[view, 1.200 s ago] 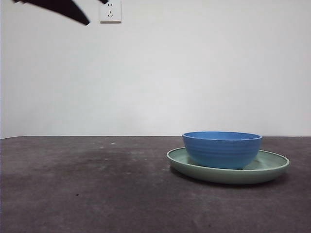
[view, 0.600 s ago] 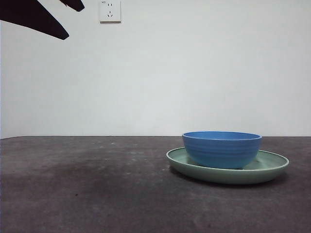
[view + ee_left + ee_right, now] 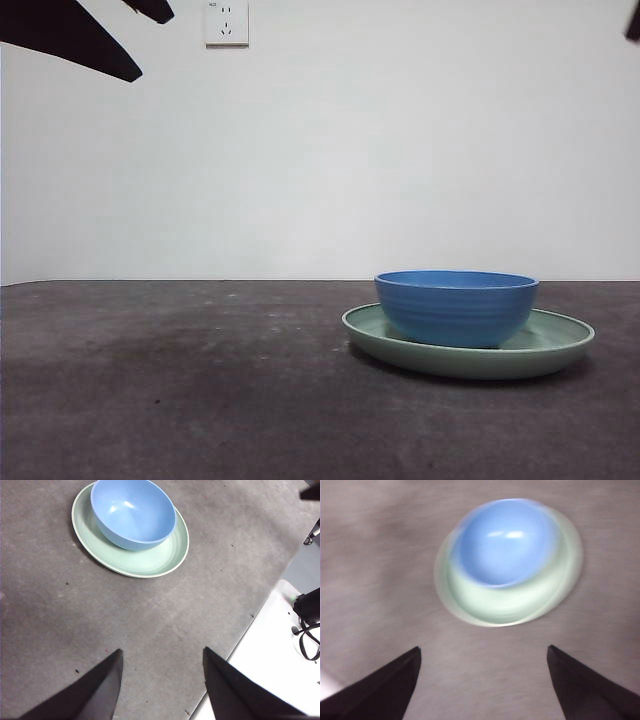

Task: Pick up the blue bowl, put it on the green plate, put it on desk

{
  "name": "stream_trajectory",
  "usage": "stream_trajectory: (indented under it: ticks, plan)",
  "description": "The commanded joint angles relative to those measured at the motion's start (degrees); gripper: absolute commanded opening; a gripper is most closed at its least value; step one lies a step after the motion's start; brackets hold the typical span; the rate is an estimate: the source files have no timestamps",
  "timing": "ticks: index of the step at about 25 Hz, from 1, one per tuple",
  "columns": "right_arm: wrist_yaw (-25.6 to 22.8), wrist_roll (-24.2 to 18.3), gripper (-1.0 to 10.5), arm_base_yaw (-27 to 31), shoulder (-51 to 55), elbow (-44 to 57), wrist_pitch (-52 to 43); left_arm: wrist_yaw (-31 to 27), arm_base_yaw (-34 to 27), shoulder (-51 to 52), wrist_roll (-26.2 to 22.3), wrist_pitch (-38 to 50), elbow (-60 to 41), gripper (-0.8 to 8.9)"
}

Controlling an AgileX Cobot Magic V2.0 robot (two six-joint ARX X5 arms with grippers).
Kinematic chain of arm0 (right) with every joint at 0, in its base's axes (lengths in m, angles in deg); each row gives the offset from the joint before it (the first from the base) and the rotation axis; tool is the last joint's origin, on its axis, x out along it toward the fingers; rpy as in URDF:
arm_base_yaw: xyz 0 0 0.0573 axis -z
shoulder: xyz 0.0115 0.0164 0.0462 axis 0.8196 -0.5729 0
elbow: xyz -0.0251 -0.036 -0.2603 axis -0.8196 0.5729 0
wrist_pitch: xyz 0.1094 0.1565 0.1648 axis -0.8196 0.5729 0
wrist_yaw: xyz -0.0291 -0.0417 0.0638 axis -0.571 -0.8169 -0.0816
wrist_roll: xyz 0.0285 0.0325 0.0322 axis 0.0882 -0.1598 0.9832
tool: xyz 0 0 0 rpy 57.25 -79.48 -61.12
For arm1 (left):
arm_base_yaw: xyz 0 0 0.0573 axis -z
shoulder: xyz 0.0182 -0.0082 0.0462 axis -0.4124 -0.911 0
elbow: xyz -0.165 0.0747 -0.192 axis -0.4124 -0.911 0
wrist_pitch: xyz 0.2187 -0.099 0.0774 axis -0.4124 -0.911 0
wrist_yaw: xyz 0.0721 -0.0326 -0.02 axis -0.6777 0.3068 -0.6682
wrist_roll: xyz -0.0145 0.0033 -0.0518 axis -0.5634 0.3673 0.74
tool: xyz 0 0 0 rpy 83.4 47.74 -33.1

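Observation:
The blue bowl (image 3: 457, 306) sits upright in the green plate (image 3: 560, 345) on the desk (image 3: 200, 380), right of centre in the front view. No gripper touches them. My left gripper (image 3: 162, 650) is open and empty, high above the desk and well away from the bowl (image 3: 132, 512) and plate (image 3: 150, 560); in the front view it shows as black tips (image 3: 150, 45) at the top left corner. My right gripper (image 3: 483, 647) is open and empty, above the desk with the bowl (image 3: 505, 542) and plate (image 3: 510, 602) ahead of it. The right wrist picture is blurred.
A white wall with a socket (image 3: 227, 22) stands behind the desk. The desk's edge and a white surface with cables (image 3: 280, 645) lie beside the left arm. A black tip (image 3: 634, 22) shows at the front view's top right corner.
The left gripper drew back toward the top left corner a second ago and has held still since. A black tip has just entered at the top right corner. Bowl and plate have not moved.

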State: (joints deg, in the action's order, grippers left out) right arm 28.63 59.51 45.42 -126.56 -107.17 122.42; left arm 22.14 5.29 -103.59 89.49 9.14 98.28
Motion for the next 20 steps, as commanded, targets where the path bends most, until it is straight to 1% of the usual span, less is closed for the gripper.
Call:
stream_trajectory:
  ticks: [1,3,6,10,12,15,17,20]
  plan:
    - [-6.1,4.7,4.0,0.3,-1.4,-1.0,-2.2,0.4,0.4,-0.4,-0.4,0.7,0.3,2.58]
    - [-7.3,5.9,4.0,0.9,-3.0,-1.0,-3.6,0.4,0.4,-0.4,-0.5,0.7,0.3,2.58]
    - [-7.2,5.8,4.0,2.2,-6.5,-1.0,-5.7,0.4,0.4,-0.4,-0.5,0.7,0.3,2.58]
    - [-7.0,5.8,4.0,4.3,-13.9,-1.0,-9.5,0.4,0.4,-0.4,-0.5,0.6,0.3,2.58]
    - [-5.8,5.8,4.0,5.6,-17.4,-1.0,-11.5,0.4,0.4,-0.4,-0.5,0.6,0.3,2.58]
    - [-1.4,5.6,4.0,7.3,-23.3,-1.0,-15.9,0.4,0.4,-0.4,-0.5,0.6,0.3,2.58]
    - [0.4,5.6,4.0,7.7,-26.8,-1.0,-18.4,0.4,0.4,-0.4,-0.5,0.7,0.3,2.58]
    - [0.3,5.6,4.0,7.7,-31.8,-1.0,-20.9,0.4,0.4,-0.4,-0.5,0.6,0.3,2.58]
